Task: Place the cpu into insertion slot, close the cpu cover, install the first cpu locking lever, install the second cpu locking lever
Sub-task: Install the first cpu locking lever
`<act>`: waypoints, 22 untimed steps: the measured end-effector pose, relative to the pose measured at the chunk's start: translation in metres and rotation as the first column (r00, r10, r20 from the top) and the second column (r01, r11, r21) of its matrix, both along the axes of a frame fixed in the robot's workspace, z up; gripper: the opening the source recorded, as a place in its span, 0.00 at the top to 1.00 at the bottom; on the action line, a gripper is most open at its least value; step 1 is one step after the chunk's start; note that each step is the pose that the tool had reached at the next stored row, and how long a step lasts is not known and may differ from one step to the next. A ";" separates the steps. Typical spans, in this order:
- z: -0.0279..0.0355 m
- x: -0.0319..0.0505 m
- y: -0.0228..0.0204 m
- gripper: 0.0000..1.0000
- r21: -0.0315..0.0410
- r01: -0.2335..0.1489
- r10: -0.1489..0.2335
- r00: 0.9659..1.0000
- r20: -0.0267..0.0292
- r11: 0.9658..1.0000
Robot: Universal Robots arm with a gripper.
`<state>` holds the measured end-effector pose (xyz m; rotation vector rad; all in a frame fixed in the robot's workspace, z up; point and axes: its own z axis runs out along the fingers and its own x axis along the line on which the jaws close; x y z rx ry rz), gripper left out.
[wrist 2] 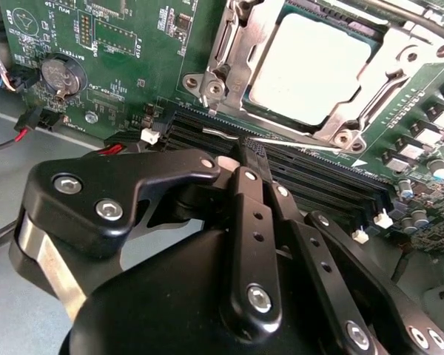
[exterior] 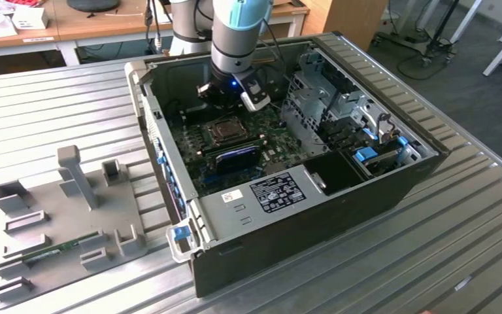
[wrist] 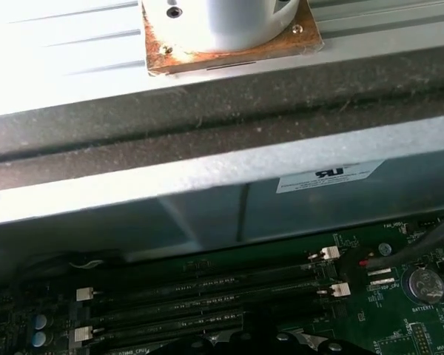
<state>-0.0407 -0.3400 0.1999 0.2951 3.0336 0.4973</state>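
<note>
The cpu [wrist 2: 314, 66] sits flat in the slot [exterior: 227, 132], silvery top up, and the cover [wrist 2: 233, 52] lies down around it, framing its edges. Just beside the cover's near edge a thin silvery rod [wrist 2: 216, 133] runs along the memory slots [wrist 2: 318, 185]. My gripper [wrist 2: 240, 157] hangs right over those slots, near the rod, black fingers [wrist 2: 251, 222] drawn together at the tips; whether they pinch anything, I cannot tell. Out on the green board [wrist 2: 126, 29] there's a coin battery [wrist 2: 63, 74], well apart from the cpu. In the exterior view I'm reaching down into the open case [exterior: 321, 209], which lies on the ribbed table [exterior: 460, 248], with a grey tray [exterior: 59, 229] on that view's left.
</note>
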 end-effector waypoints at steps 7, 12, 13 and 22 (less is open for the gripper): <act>-0.0017 0.0000 -0.0022 0.89 0.000 0.007 -0.007 1.000 0.000 1.000; -0.0023 0.0000 -0.0048 0.89 0.000 0.009 -0.009 1.000 0.000 1.000; -0.0024 0.0000 -0.0050 0.89 0.000 0.009 -0.009 1.000 0.000 1.000; 0.0005 0.0000 -0.0051 0.89 0.000 0.009 -0.009 1.000 0.000 1.000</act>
